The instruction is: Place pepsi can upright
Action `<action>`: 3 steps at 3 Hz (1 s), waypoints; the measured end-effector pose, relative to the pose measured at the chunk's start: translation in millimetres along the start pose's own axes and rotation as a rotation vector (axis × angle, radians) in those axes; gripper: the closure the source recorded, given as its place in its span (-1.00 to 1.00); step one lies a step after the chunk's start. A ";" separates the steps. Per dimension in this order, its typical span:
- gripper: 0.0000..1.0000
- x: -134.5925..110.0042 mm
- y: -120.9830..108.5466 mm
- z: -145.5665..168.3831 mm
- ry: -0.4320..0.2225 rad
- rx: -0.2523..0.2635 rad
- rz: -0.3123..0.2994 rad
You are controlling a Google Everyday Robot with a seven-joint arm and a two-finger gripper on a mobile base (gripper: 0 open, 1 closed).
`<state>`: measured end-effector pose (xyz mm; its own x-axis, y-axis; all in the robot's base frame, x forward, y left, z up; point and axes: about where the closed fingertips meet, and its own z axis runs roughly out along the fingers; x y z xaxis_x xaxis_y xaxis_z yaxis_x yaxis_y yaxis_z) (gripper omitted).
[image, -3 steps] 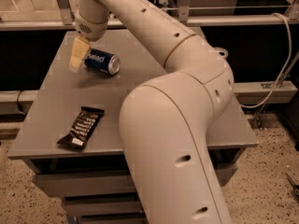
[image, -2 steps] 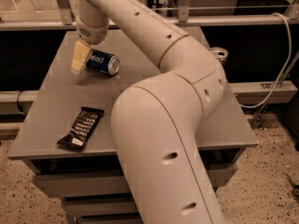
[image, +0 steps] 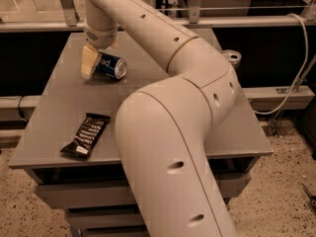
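Note:
The pepsi can [image: 111,66], dark blue with white lettering, lies on its side at the back left of the grey table [image: 163,90], its silver top facing right. My gripper [image: 101,54] hangs from above at the can's left end. It is open, with one tan finger [image: 90,62] down beside the can's base and the other behind the can. The can rests on the table and is not lifted.
A black snack bar [image: 85,135] lies near the table's front left edge. A silver-grey can [image: 231,58] stands at the back right, partly hidden behind my arm [image: 168,132], which covers the table's middle and right. A rail runs behind the table.
My gripper has shifted a little right and down, closer over the can's left end. The can still lies in the same place.

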<state>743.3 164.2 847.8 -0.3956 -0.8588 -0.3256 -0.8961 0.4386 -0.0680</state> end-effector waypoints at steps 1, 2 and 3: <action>-0.20 -1.5 -2.6 -11.1 -0.020 0.022 0.015; 0.42 -5.7 -4.0 -34.7 -0.073 0.050 0.024; 0.99 -5.3 -9.8 -77.1 -0.183 0.091 0.033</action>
<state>738.7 144.1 923.0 -0.3734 -0.7848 -0.4946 -0.8582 0.4947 -0.1370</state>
